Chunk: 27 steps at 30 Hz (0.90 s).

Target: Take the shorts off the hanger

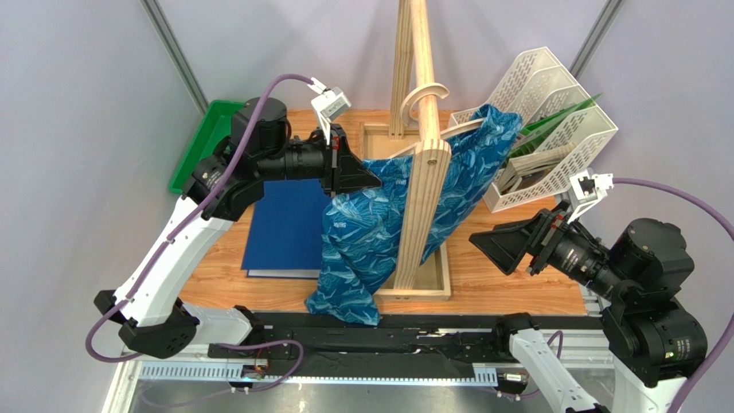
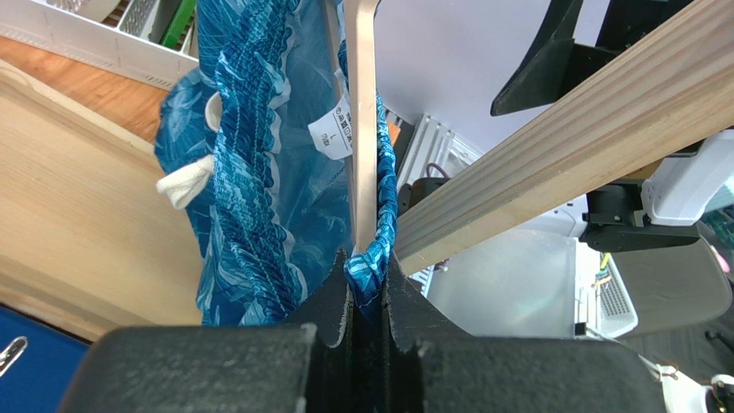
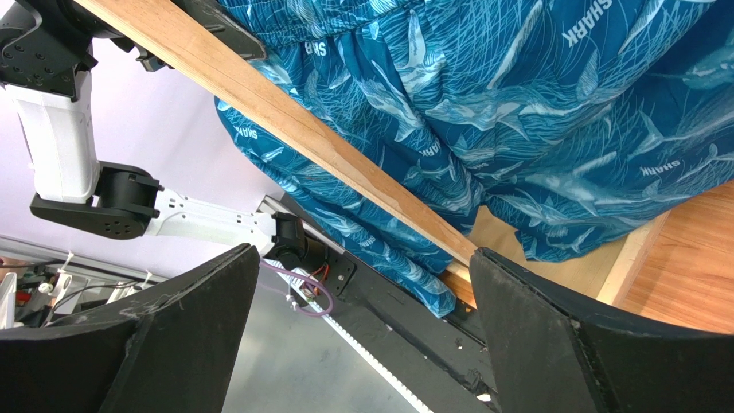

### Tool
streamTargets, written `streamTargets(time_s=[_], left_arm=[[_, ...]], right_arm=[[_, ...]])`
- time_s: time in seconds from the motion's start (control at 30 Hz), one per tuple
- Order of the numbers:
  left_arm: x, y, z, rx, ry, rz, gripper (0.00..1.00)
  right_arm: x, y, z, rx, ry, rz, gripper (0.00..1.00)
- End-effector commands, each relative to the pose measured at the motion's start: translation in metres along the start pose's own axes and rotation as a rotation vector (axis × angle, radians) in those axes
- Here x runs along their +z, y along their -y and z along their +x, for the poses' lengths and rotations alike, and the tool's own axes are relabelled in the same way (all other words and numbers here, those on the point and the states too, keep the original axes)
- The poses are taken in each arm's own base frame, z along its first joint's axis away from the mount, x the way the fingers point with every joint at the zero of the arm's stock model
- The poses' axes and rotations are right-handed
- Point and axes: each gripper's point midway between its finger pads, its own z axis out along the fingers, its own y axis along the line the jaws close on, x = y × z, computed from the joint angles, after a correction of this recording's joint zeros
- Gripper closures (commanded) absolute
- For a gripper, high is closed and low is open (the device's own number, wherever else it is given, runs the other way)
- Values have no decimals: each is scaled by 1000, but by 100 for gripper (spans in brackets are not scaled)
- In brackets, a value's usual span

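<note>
The blue shorts point(image 1: 366, 232) with a pale wavy print hang from the light-wood hanger point(image 1: 428, 96), which hooks on the upright wooden stand point(image 1: 424, 181). My left gripper point(image 1: 372, 181) is shut on the waistband edge of the shorts point(image 2: 369, 274), right beside the hanger's arm point(image 2: 362, 120). A white size label point(image 2: 332, 129) and a white drawstring end point(image 2: 183, 185) show on the waistband. My right gripper point(image 1: 482, 245) is open and empty, right of the stand, with the shorts point(image 3: 534, 112) hanging in front of it.
A dark-blue binder point(image 1: 280, 228) lies flat left of the stand. A green tray point(image 1: 200, 138) sits at the back left. A white mesh file rack point(image 1: 551, 129) stands at the back right. The stand's base frame point(image 1: 426, 288) rests on the wooden tabletop point(image 1: 534, 292).
</note>
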Motion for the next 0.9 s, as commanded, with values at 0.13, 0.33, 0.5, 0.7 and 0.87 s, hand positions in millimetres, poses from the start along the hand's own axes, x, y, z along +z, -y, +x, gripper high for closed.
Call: streamTargets(time_s=[0.13, 0.33, 0.5, 0.7, 0.87], left_arm=[[-26, 10, -51, 33, 173, -80, 100], [-40, -5, -71, -82, 241, -37, 100], [-38, -20, -71, -124, 252, -8, 100], [-9, -60, -46, -171, 161, -29, 100], [24, -90, -27, -209, 2, 7, 100]], right_arm=[[-6, -13, -15, -24, 62, -26, 0], [-8, -15, -19, -22, 79, -18, 0], [-8, -14, -20, -17, 82, -13, 0], [0, 4, -18, 1, 90, 43, 0], [23, 33, -10, 59, 57, 94, 0]])
